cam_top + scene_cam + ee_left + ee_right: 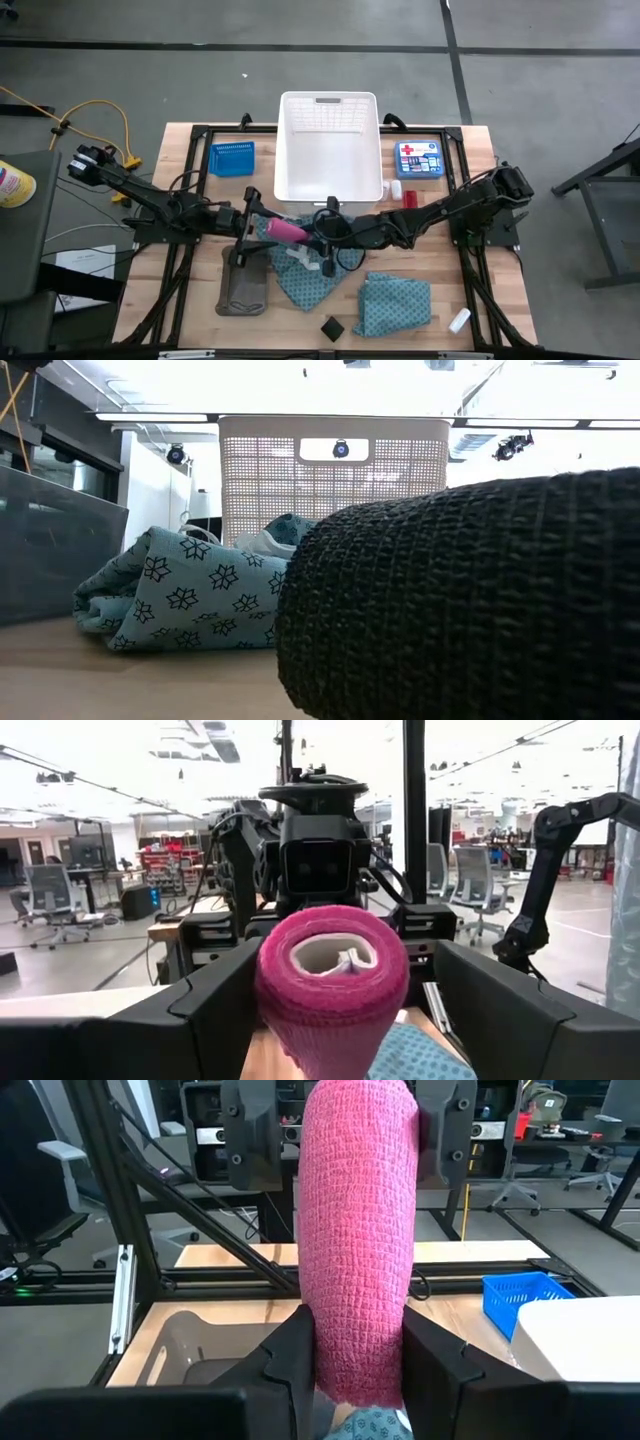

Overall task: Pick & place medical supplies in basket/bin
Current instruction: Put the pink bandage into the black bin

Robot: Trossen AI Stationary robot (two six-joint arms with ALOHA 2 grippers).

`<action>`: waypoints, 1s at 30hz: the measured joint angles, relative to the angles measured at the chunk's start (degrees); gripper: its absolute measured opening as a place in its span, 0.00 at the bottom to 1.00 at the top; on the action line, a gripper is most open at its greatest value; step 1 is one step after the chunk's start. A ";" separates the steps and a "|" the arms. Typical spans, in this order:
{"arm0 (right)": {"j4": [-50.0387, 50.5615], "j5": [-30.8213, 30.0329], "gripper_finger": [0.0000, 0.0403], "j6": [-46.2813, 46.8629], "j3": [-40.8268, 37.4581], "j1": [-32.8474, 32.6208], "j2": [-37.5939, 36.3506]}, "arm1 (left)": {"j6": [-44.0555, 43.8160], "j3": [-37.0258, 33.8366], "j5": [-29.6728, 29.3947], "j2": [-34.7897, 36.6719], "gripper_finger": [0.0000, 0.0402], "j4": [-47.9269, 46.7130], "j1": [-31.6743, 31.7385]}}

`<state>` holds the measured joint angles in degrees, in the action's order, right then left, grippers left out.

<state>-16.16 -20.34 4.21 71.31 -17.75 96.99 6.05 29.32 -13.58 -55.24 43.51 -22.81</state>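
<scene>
The pink cylinder [285, 230] hangs in the air between my two grippers, above a teal dotted cloth [310, 280]. My right gripper [358, 1380] comes from the table's right and is shut on it. My left gripper [345, 978] comes from the left and is open, with its fingers [262, 1140] on either side of the cylinder's other end [332, 970]; whether they touch it, I cannot tell. A second teal cloth [398, 303], a black block [332, 327] and a white tube [459, 320] lie near the front edge. My right gripper pinches the pink cylinder's near end [358, 1365] between its two fingers. The fingers come about level from the table's right side. The cylinder sticks straight out beyond them toward my left gripper, lifted clear of the table and the cloth below.
The large white basket [290, 150] stands at the far middle, the small blue basket [231, 158] to its left, and the grey tray [243, 290] under my left arm. A blue box with a red cross [418, 158] and small red-and-white pieces [405, 193] lie at the far right.
</scene>
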 joint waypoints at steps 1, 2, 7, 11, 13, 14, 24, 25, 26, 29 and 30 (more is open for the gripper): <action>-0.02 0.03 0.26 -0.01 0.00 0.10 -0.02 | 0.01 0.00 0.00 0.00 0.70 0.02 0.00; -0.02 0.11 0.26 0.00 -0.02 0.19 0.00 | 0.02 0.00 0.00 0.00 0.70 0.03 0.00; -0.02 0.80 0.26 0.00 0.00 0.17 0.00 | 0.08 0.00 0.02 0.00 0.64 0.02 0.00; 0.00 1.19 0.26 0.00 0.00 0.12 0.00 | 0.08 0.00 0.00 0.00 0.55 0.02 0.00; 0.00 1.25 0.26 0.00 0.00 0.12 0.00 | 0.07 0.00 -0.02 0.00 0.50 0.02 0.00; 0.00 1.25 0.26 0.00 -0.01 0.12 0.00 | 0.05 0.00 -0.02 0.00 0.48 0.02 0.00; 0.02 1.19 0.26 0.00 -0.01 0.12 -0.01 | 0.01 0.00 -0.02 0.00 0.34 0.02 0.00; 0.02 1.20 0.26 0.00 -0.02 0.12 0.00 | 0.01 0.00 -0.02 0.00 0.34 0.01 0.00; 0.02 1.20 0.26 0.00 0.00 0.12 0.00 | 0.01 0.00 -0.02 0.00 0.34 0.02 0.00; 0.02 1.69 0.26 0.00 -0.02 0.14 0.00 | -0.01 0.00 0.02 0.00 0.34 0.00 0.00; 0.02 1.97 0.26 0.01 0.00 0.14 0.00 | -0.01 0.00 0.07 0.00 0.34 0.00 -0.02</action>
<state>-16.14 -18.37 4.22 71.31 -17.61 96.99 6.04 29.32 -13.52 -55.24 43.51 -22.83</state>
